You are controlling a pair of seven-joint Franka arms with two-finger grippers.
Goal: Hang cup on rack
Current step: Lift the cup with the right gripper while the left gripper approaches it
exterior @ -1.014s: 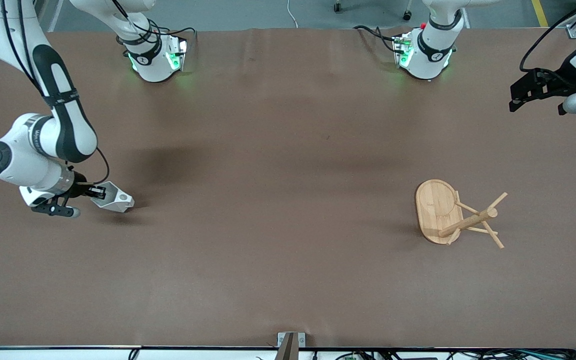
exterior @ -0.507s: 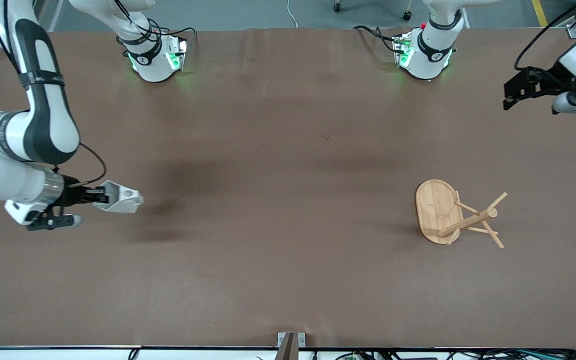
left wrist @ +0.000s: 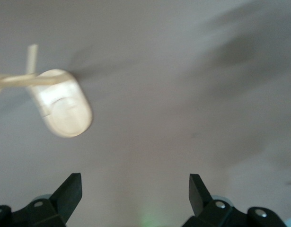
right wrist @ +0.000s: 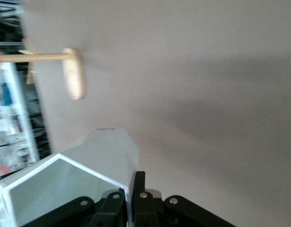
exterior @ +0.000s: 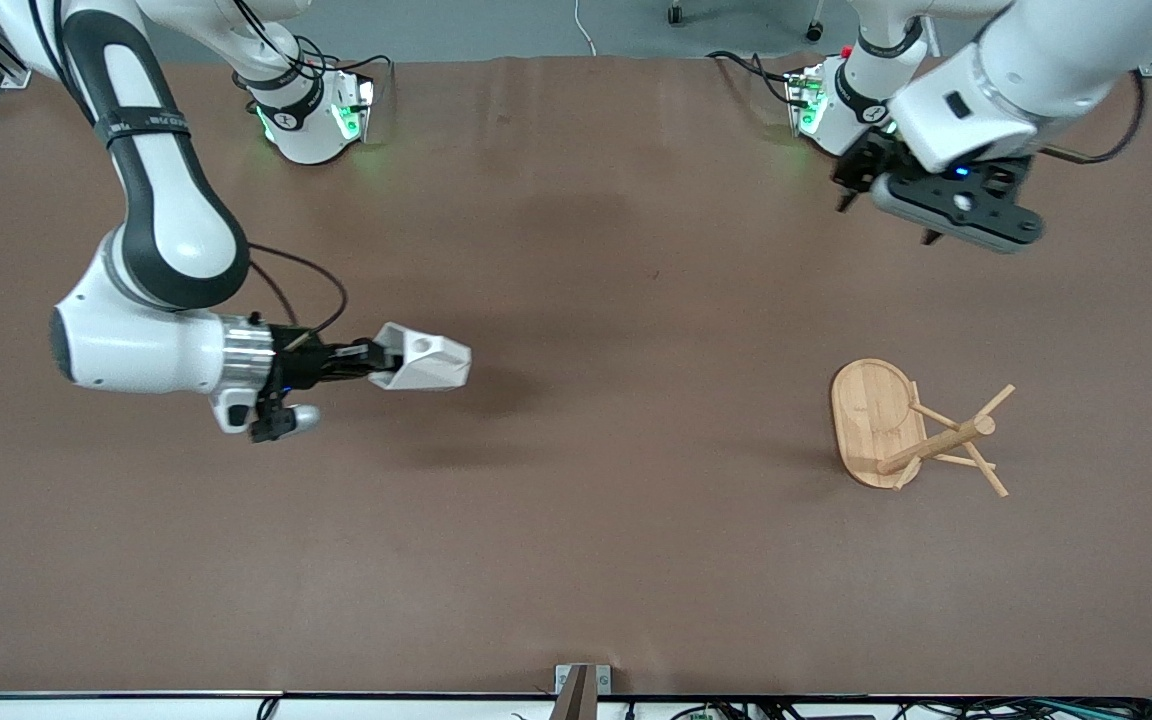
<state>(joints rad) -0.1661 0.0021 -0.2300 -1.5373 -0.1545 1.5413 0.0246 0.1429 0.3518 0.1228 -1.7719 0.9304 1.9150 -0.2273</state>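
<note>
The right gripper (exterior: 373,362) pinches the cup (exterior: 423,359) by its wall, in the air over the table (exterior: 576,560). The rack (exterior: 901,427) stands well apart, toward the left arm's end. The left gripper (exterior: 881,180), fingers spread, seems nearer to it.

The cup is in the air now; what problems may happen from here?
1. The right gripper holds the cup by only one wall at its rim, up over bare table, so it may swing or slip while carried.
2. The rack has thin, angled pegs; the cup could knock them instead of hooking on.
3. The left gripper, open, is up over the table near the rack, so the arms may crowd each other.
</note>
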